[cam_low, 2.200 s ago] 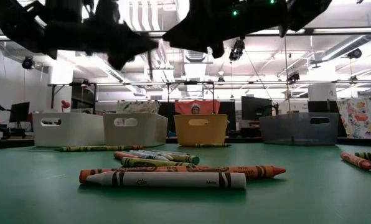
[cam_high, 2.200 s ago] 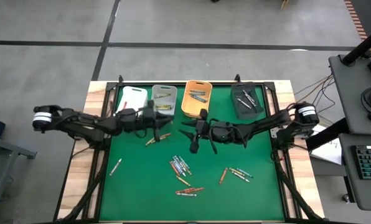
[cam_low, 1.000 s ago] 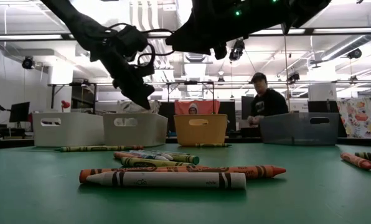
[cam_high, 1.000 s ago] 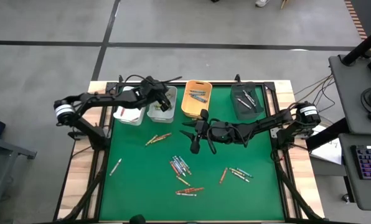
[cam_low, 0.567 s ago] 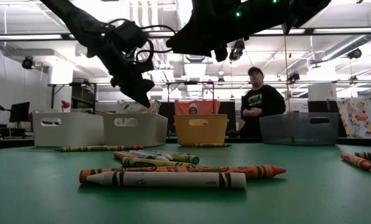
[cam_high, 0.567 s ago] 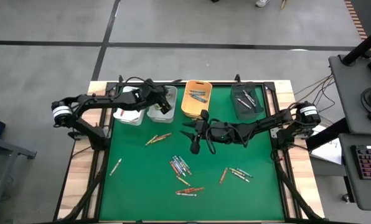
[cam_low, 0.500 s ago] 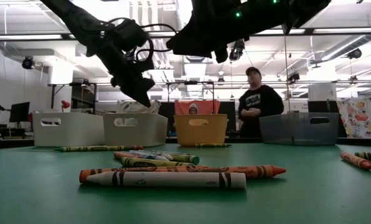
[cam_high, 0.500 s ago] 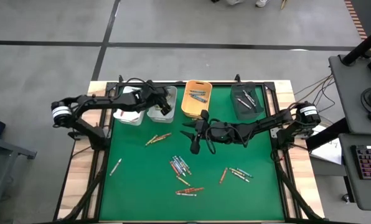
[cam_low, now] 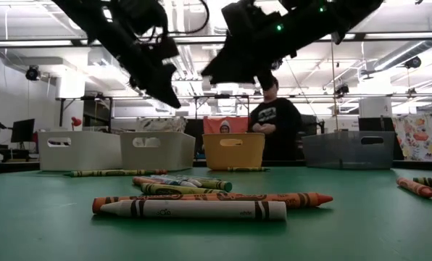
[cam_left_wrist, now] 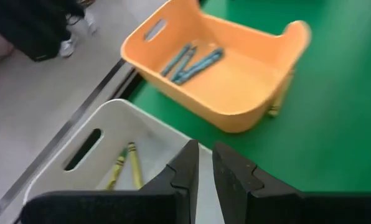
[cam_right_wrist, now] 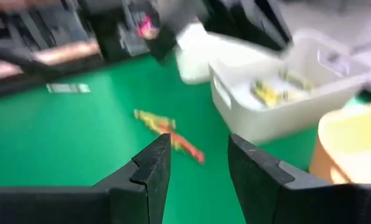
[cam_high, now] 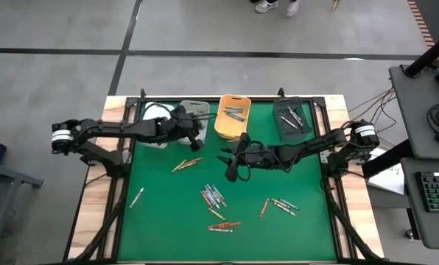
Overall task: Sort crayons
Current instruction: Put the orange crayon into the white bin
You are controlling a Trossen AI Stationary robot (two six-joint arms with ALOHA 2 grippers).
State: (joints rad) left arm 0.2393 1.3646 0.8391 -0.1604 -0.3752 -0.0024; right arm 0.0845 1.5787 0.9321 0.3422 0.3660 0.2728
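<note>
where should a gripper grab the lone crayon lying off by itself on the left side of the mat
Grip the lone crayon at mid-length, coming straight down from above, with the fingers closing across its thin width. It lies flat and diagonal on the green mat, with clear mat on both sides, so I'd turn the gripper crosswise to that slant.

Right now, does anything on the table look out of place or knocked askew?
Nothing looks damaged or spilled. The four bins stand upright in a row at the table's far edge, from the white bin to the black bin. Unsorted crayons lie scattered on the green mat, as expected mid-sort.
</note>
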